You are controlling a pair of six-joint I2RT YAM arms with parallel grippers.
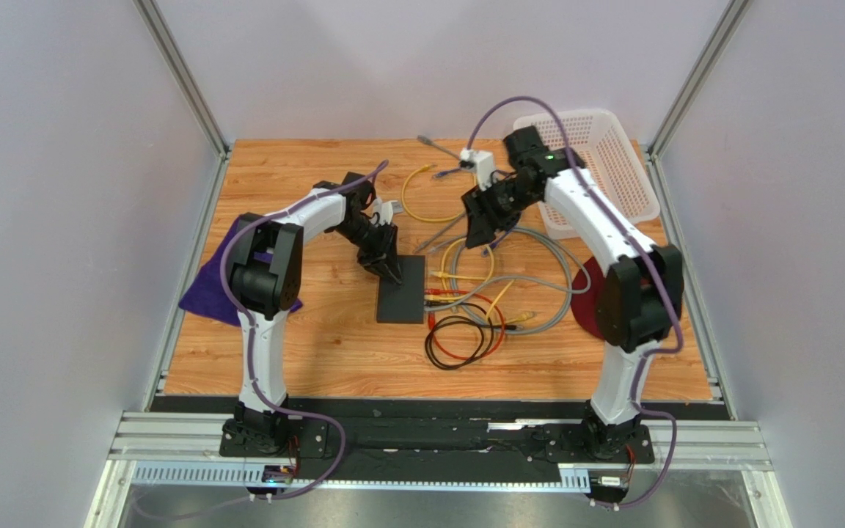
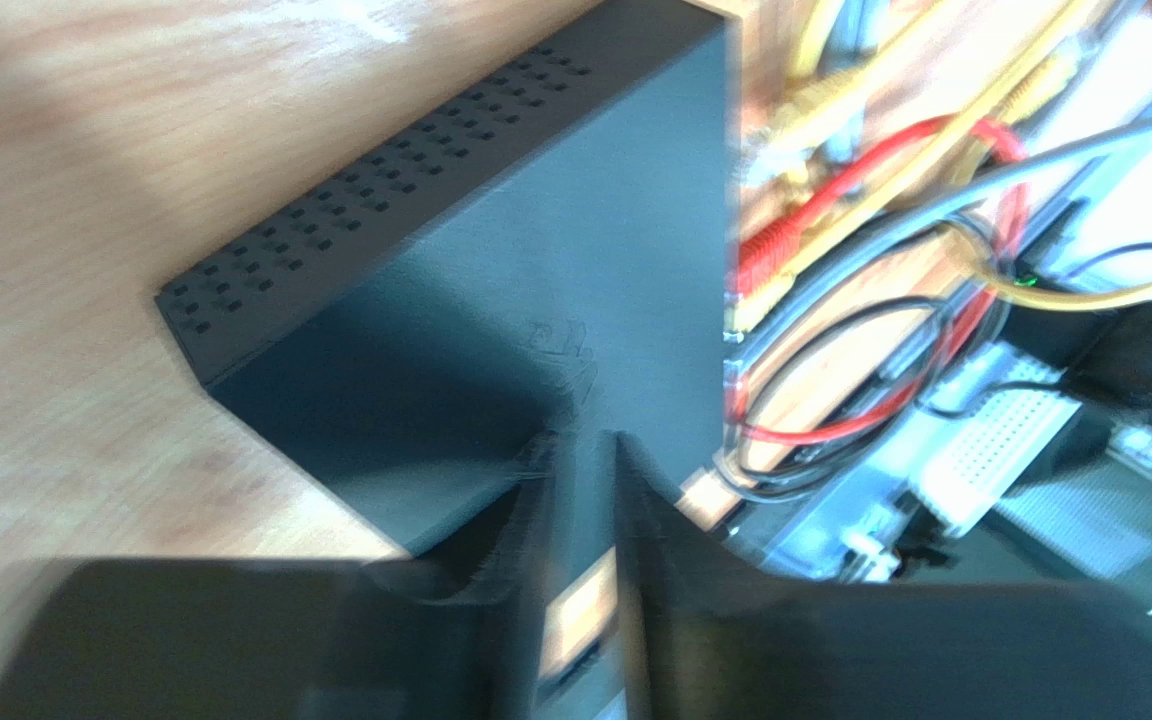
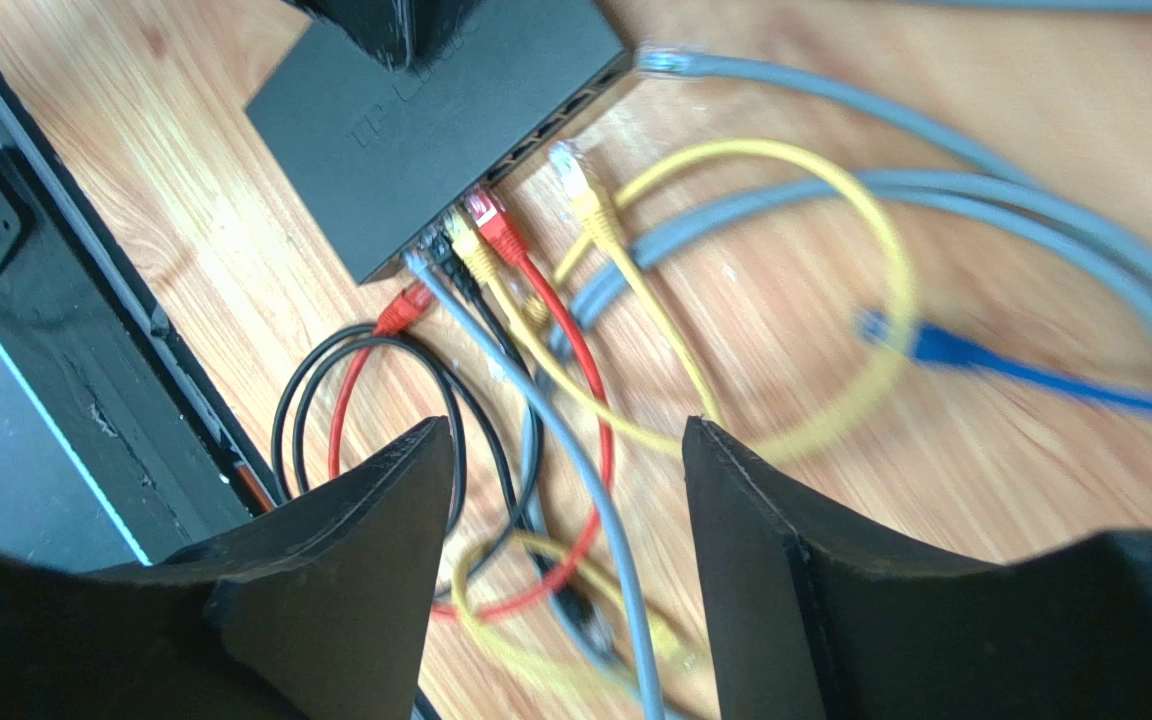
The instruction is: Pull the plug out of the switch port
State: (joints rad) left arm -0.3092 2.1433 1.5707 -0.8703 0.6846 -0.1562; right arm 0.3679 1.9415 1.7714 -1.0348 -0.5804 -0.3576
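Pale grey panel walls [image 1: 63, 165] box in a wood-plank tabletop [image 1: 317, 352]; mid-table lies the flat matte black switch [image 1: 402, 290] (coloured cables [image 3: 537, 285] plugged along one edge); the left gripper [image 2: 585, 438], jaws pinched together, rests on its far end; the right gripper [image 3: 560, 438] hangs spread wide, empty.

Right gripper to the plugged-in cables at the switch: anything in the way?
Nothing solid. Only loose cable loops lie on the table between the open right gripper and the plugs in the switch. The left gripper is over the switch top, away from the plugs.
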